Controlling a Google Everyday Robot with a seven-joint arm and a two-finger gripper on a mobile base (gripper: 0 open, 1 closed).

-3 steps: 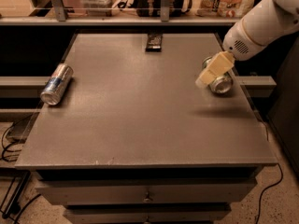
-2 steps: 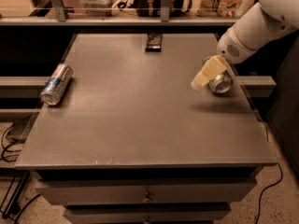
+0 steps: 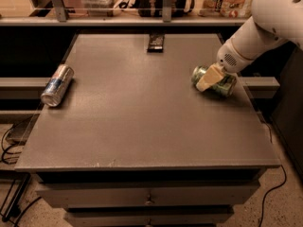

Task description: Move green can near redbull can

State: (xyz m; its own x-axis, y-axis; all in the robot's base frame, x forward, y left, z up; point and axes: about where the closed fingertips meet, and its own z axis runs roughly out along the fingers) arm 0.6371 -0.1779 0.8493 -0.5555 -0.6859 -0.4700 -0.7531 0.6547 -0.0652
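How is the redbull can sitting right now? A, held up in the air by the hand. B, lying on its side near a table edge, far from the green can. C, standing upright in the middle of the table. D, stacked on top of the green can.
B: the redbull can lies on its side by one edge of the table, while the hand is across the top at the green can.
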